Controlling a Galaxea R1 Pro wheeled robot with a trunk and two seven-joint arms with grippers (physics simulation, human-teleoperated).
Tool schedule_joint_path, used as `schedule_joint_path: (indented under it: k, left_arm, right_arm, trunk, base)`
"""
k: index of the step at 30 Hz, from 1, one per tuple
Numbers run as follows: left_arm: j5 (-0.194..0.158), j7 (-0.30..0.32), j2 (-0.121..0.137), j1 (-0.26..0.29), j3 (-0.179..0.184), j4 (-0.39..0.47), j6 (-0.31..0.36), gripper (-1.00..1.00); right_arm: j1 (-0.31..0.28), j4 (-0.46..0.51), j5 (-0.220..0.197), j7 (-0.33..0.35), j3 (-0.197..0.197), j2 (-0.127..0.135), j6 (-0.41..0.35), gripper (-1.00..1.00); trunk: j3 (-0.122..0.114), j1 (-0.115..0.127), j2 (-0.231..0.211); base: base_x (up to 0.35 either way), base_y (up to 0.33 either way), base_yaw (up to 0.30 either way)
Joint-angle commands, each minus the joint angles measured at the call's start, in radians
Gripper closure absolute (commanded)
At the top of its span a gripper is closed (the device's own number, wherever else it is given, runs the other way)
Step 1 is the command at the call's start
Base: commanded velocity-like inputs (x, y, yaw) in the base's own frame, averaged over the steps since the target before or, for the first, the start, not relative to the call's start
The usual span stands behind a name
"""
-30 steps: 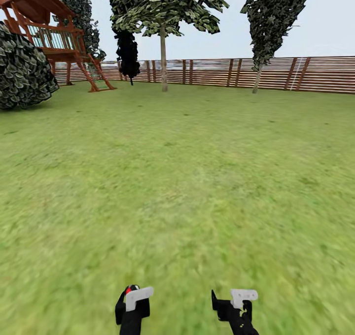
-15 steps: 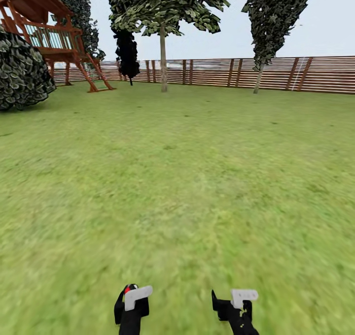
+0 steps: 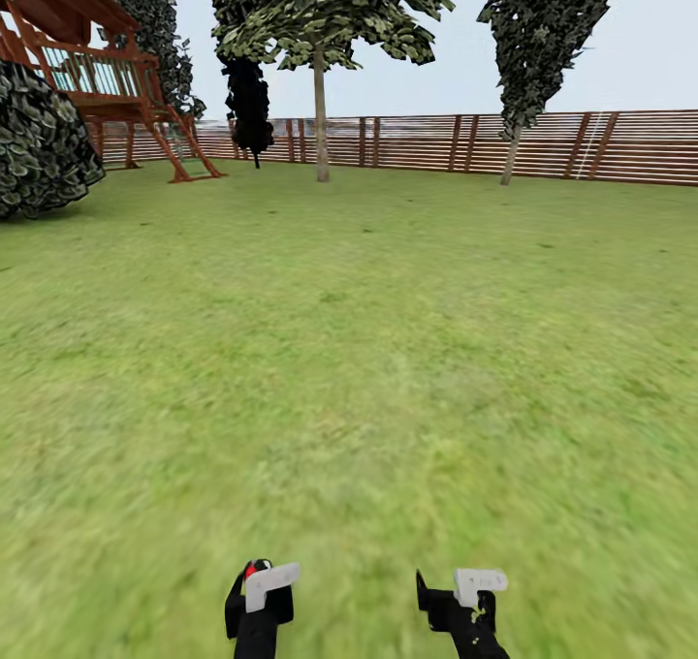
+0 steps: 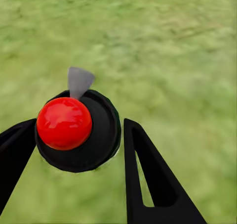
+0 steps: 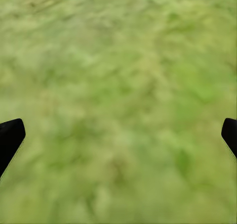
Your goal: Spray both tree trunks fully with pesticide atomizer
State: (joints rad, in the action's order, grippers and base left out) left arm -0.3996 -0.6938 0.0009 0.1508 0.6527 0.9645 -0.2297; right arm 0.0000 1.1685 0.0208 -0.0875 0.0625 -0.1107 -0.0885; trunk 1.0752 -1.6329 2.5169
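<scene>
My left gripper [image 3: 260, 581] sits low at the near edge of the lawn, shut on the pesticide atomizer [image 4: 101, 140], a round black body with a red knob and a grey-white tip; its red knob [image 3: 252, 570] peeks out in the head view. Beside it my right gripper [image 3: 465, 589] is open with only grass between its fingers [image 5: 11, 137]. Far ahead by the fence stand two trees with green crowns, one with a straight pale trunk [image 3: 320, 121], the other further right [image 3: 510, 155]. No white specks show on them from here.
A brown slatted fence [image 3: 436, 142] closes the far side of the lawn. A wooden play tower [image 3: 107, 78] and a dark round bush [image 3: 39, 141] stand at the far left, with a small black-leaved tree [image 3: 249, 102] near them. Open grass [image 3: 368, 349] stretches ahead.
The whole head view has drifted slightly, with the bush and play tower sliding left: the camera has moved. Both grippers keep their pose, the left still on the atomizer.
</scene>
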Motion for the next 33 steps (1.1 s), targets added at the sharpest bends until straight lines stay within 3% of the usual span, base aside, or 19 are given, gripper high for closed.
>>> schedule_joint_path:
  k: [1,33]
  left_arm:
    - [-0.008,-0.004,0.001,0.001,0.004,0.000,-0.007,1.00]
    - [-0.008,-0.003,0.001,0.001,0.010,0.000,-0.007,1.00]
  right_arm:
    - [0.000,0.002,0.002,-0.006,0.002,0.000,-0.007,-1.00]
    - [0.000,0.003,0.002,-0.006,0.002,0.002,-0.007,-1.00]
  trunk:
    - [0.001,0.000,0.000]
    - [0.001,0.000,0.000]
  base:
    - [0.335,0.000,0.000]
    - [0.335,0.000,0.000]
